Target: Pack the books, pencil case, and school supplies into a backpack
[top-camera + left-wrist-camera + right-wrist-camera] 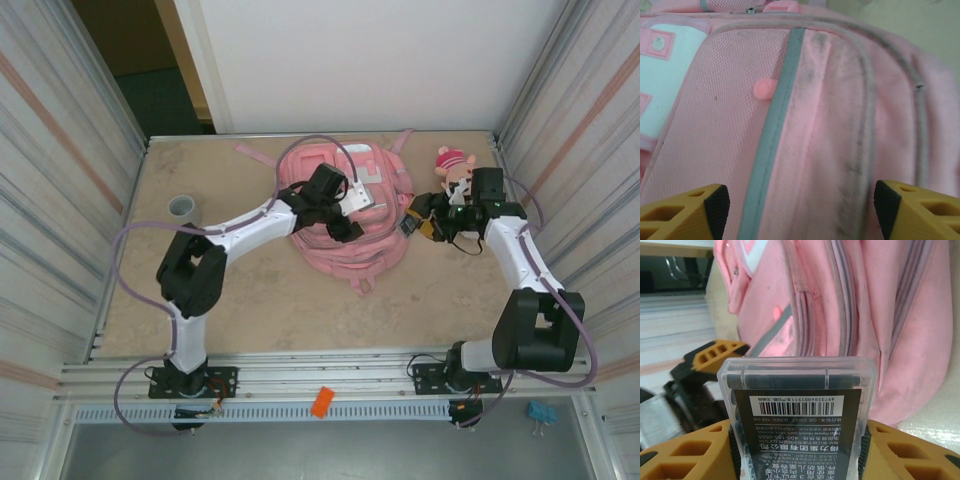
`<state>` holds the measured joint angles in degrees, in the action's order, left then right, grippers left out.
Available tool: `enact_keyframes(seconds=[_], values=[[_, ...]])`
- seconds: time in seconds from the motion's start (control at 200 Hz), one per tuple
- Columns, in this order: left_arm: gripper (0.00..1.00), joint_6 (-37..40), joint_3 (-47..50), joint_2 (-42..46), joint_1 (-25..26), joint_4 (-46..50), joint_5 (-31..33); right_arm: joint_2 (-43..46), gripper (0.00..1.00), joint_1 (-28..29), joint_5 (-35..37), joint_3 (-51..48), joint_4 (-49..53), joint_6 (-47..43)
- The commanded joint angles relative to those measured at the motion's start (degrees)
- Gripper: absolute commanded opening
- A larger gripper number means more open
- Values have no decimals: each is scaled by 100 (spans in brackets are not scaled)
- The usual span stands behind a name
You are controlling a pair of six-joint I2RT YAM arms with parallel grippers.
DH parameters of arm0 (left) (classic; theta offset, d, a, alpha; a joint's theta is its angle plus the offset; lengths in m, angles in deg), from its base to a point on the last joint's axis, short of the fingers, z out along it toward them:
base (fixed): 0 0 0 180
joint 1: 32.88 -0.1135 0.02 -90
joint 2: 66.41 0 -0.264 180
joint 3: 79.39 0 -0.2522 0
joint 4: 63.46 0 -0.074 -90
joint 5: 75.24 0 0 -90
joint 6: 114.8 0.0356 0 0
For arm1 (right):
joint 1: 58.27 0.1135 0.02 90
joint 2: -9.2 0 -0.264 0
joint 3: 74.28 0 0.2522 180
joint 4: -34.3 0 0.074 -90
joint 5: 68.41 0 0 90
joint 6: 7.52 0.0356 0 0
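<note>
My right tool [797, 452] is clamped on the clear flat plastic box with dark contents and barcode label [797, 400], just beside the large pink fabric backpack [372, 248] on the beige bench [260, 300]. My left tool [800, 215] is spread wide and empty over its front panel. The zips look shut to me. Risk: I press the box on closed fabric and the smooth plastic slips out and falls.

You are looking at a robot test cell, most likely in a lab or workshop. Note the table [250, 300], walled on both sides by ribbed panels [55, 170], with a plain white wall [380, 60] behind. The left arm [250, 225] and right arm [512, 250] are bolted to a slotted metal rail [330, 365] along the near edge. Purple cables [117, 260] loop around them. A doorway [150, 70] opens at far left.
</note>
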<state>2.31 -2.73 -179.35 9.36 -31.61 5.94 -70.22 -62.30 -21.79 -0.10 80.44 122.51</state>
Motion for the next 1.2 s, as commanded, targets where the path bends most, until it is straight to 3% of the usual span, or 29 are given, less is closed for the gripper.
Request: enact_keyframes(seconds=[0.0, 0.215, 0.381, 0.556, 0.661, 0.857, 1.198], values=[[75, 466, -512, -211, 35, 329, 367, -84, 43, -36, -455, 248, -43, -162], [53, 79, -796, -48, -87, 457, 507, 7, 42, -28, -254, 41, -127, 69], [47, -196, -661, 198, -283, 521, 307, 199, 42, -10, -165, -188, -277, 324], [13, -343, -670, 313, -357, 716, 378, 190, 41, 147, -196, -213, -448, 774], [0, -654, -751, 475, -357, 796, 34, 164, 42, 373, -250, -180, -713, 1157], [0, -1836, -894, 772, -335, 898, -867, 257, 42, 969, -127, -158, -870, 1937], [0, -3314, -170, 1657, -163, 450, -1209, 1106, 43, 1989, 1125, -759, -1016, 3624]])
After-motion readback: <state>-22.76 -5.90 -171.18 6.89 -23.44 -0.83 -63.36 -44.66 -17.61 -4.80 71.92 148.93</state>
